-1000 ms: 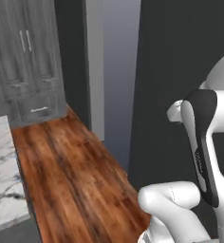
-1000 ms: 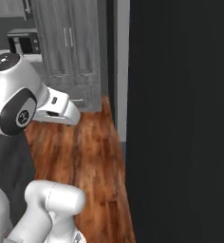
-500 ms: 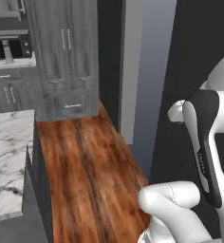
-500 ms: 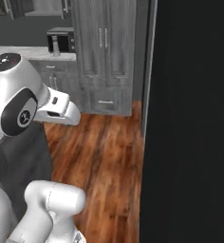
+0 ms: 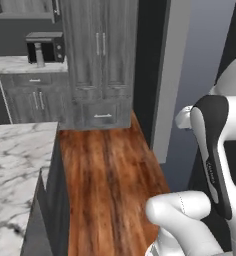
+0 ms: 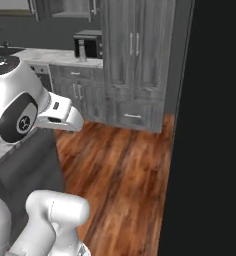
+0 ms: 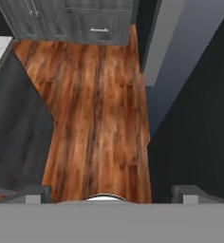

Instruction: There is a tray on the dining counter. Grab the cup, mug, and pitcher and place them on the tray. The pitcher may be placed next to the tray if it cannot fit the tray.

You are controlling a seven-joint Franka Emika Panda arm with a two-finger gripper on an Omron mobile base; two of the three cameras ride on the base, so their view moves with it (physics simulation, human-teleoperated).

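Meanwhile, the base had turned: across the last second both base views swung from a dark wall toward the cabinets (image 5: pixel 100 60) and microwave (image 5: pixel 44 47), a camera shift only. A marble counter (image 5: pixel 15 170) entered at left. The gripper (image 7: pixel 111 192) hung over the wood floor (image 7: pixel 99 109), fingers spread and empty. Tray, cup, mug and pitcher lay outside these views; the search was probably ongoing.
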